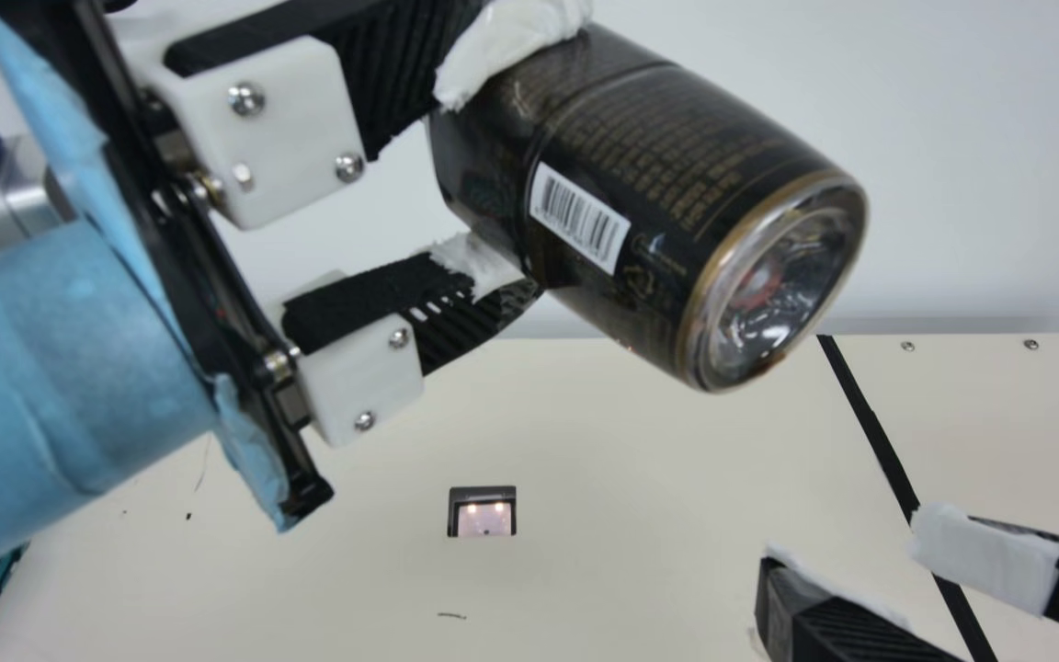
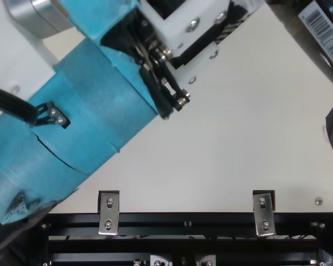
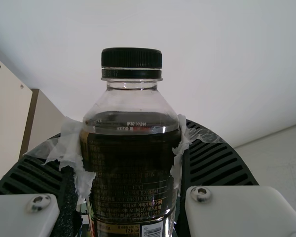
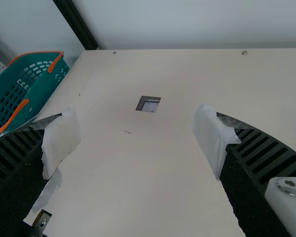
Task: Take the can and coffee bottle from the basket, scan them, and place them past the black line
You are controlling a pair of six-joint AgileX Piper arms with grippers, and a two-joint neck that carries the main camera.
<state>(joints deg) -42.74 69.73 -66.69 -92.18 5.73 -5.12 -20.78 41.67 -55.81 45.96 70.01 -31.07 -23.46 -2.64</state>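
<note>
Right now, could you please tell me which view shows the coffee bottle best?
The left wrist view shows the coffee bottle best: cap, neck, shoulders and label text. The main view gives its label, barcode and base; the top view, a barcoded portion.

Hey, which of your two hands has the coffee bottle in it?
My left hand: it grips the coffee bottle from both sides, while my right hand is open and empty.
</note>
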